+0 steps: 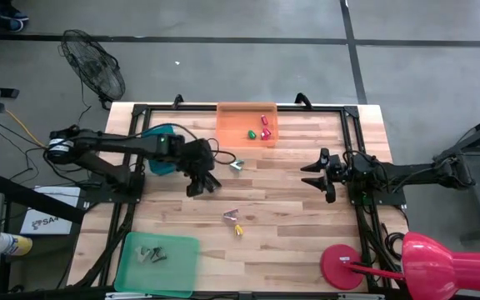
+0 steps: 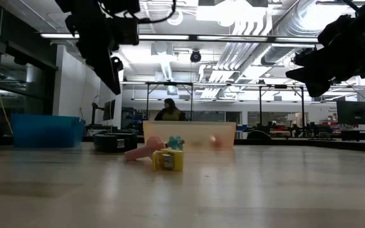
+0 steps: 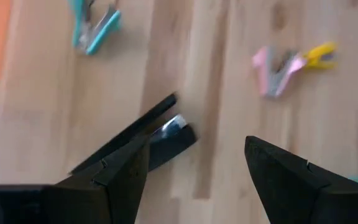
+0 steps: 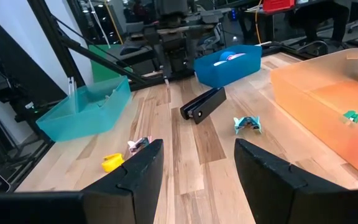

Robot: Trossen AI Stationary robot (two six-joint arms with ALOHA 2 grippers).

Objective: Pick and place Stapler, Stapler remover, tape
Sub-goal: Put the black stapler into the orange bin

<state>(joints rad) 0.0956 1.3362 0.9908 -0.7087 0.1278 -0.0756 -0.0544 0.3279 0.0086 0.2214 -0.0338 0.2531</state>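
the left gripper [image 3: 194, 168] hovers over the black stapler [image 3: 166, 134] mid-desk, fingers released. it should centre on the body before closing. the right gripper [image 1: 317, 175] waits spread at the right.

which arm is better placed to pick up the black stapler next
Left. The left gripper hangs open right over the stapler, which lies between its fingers in the left wrist view. The right gripper waits, also open, across the table near the right side.

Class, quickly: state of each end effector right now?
Left end effector: open, empty, above the stapler.
Right end effector: open, empty.
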